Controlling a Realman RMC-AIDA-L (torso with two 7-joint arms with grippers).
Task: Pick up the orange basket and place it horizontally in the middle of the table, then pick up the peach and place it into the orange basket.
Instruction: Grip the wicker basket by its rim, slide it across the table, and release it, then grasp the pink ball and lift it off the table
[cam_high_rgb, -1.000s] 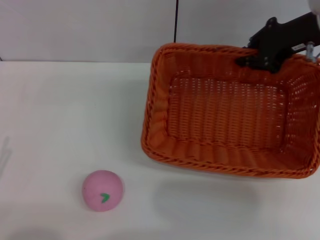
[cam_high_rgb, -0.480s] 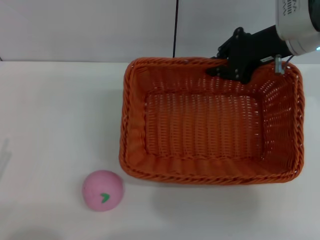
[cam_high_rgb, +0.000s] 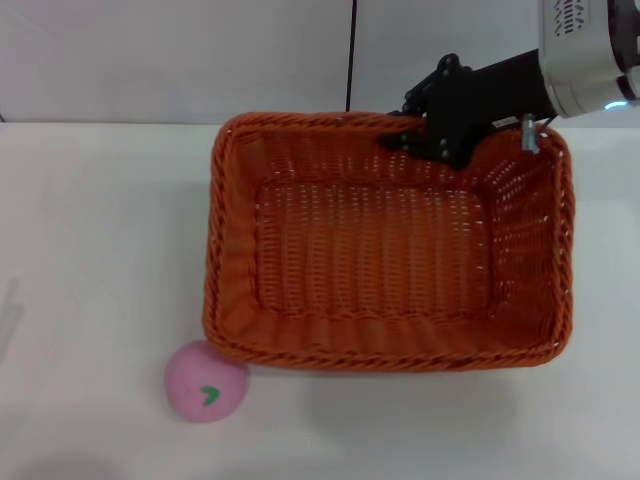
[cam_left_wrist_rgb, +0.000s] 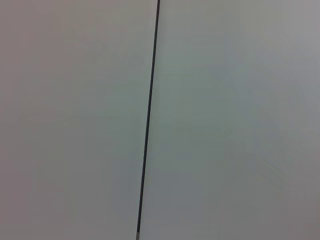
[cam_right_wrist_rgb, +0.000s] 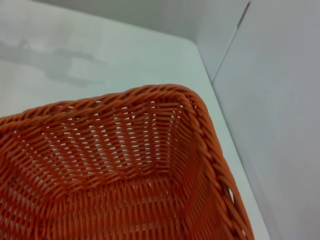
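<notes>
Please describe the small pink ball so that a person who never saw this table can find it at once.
On the white table stands a large orange wicker basket, held at its far rim by the right claw. Just off the basket's near left corner lies the toy peach: the only round, pale-pink thing, with a tiny green leaf mark.

A pale grey wall (cam_high_rgb: 170, 60) is seen at the far side, split by a thin dark vertical seam (cam_high_rgb: 351, 50). The scene is evenly lit, and soft shadows are cast.
</notes>
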